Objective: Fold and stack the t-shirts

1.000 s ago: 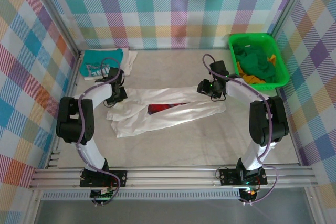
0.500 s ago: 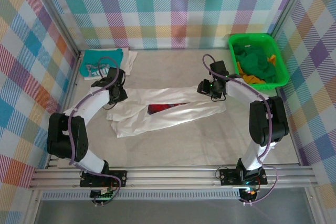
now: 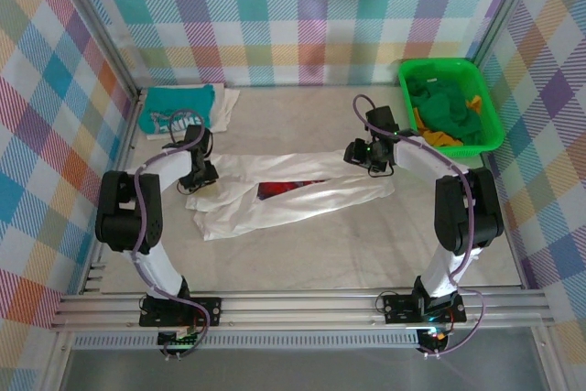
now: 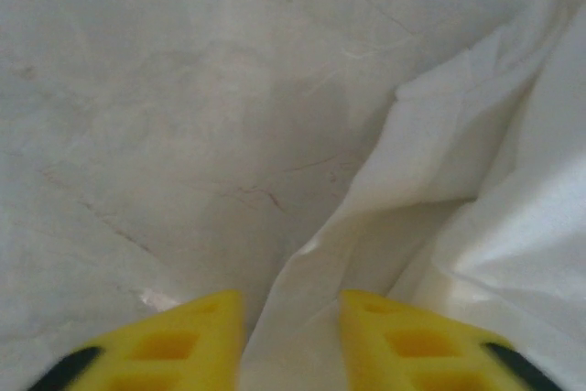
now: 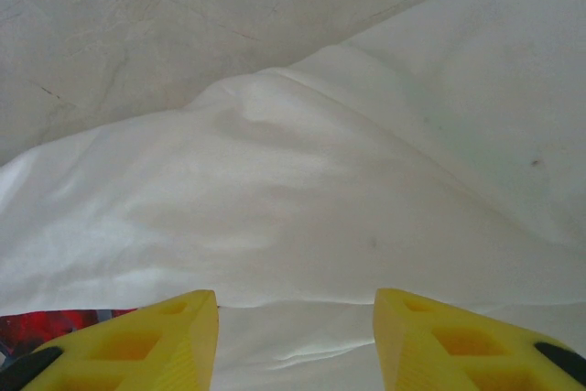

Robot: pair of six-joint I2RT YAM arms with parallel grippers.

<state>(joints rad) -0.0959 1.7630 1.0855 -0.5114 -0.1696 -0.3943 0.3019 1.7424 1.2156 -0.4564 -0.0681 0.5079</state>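
Grey table [image 3: 366,249], plaid walls [image 3: 302,6], white t-shirt [image 3: 302,197] spread

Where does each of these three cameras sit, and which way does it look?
Top: above and behind, looking down on the table; left arm and right arm show.
Left wrist: on that arm, looking past the left claw at white shirt and table.
Right wrist: likewise, past the right claw at the shirt.
All share the shirt.

White t-shirt [image 3: 302,199]: soft matt cloth, creased. Basket [image 3: 439,63]: smooth green plastic. Table [image 3: 366,244]: matt, scuffed.
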